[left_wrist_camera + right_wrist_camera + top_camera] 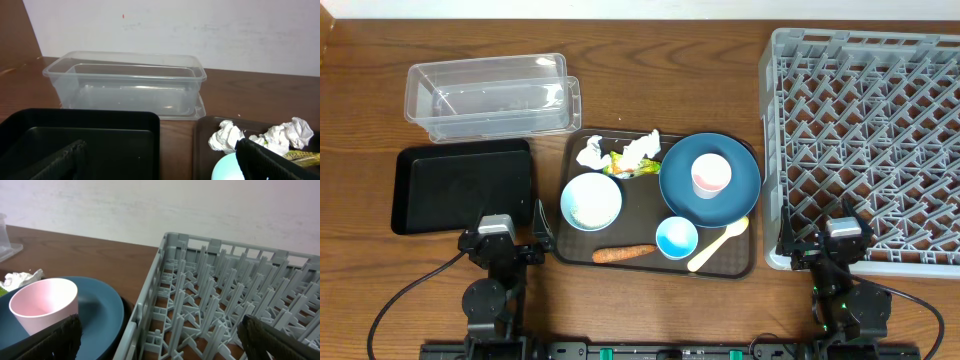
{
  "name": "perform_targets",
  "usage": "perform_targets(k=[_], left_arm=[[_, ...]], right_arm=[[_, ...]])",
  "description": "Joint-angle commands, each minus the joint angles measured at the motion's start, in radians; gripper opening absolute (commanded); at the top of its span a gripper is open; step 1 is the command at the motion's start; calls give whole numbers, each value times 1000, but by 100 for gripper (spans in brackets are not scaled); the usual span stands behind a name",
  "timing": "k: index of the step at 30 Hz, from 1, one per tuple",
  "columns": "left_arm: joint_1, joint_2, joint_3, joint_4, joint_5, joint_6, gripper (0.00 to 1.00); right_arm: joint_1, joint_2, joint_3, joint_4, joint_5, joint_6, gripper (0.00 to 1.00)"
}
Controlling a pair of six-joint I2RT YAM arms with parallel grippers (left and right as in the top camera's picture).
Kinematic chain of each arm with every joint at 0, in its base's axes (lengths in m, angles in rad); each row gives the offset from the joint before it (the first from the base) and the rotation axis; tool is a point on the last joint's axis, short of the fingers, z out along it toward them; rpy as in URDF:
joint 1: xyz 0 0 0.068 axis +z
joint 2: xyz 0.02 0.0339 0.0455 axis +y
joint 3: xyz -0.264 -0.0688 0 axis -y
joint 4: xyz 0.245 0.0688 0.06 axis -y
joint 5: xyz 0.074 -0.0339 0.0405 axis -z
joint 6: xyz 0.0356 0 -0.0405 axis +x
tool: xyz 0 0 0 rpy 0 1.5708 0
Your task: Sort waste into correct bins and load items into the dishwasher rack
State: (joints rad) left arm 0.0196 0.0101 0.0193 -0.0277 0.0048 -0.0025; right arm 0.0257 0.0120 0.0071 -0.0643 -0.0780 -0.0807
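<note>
Bright, even lighting with soft shadows; wrist views slightly blurred up close.

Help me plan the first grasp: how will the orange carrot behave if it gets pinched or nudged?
The carrot looks rigid and small, so it is probably light and firm when pinched. Its rounded, tapered shape, lying flat on the brown tray, suggests it could roll or pivot if pushed sideways. How slippery it is cannot be judged.

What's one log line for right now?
left claw open | right claw open | rack empty | tissue, carrot on brown tray
</note>
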Motion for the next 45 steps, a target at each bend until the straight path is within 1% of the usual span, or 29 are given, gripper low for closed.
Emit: perform_targets(k=[1,42,45], left_arm=[[7,-6,-15,-44,-12,5,95],[7,-6,-15,-43,-12,5,95],[7,-6,-15,-43,-12,5,96]], right_arm=[[6,1,-2,-4,-1,1,99],[6,1,-2,-3,-1,1,99],[6,1,-2,-2,0,24,99]])
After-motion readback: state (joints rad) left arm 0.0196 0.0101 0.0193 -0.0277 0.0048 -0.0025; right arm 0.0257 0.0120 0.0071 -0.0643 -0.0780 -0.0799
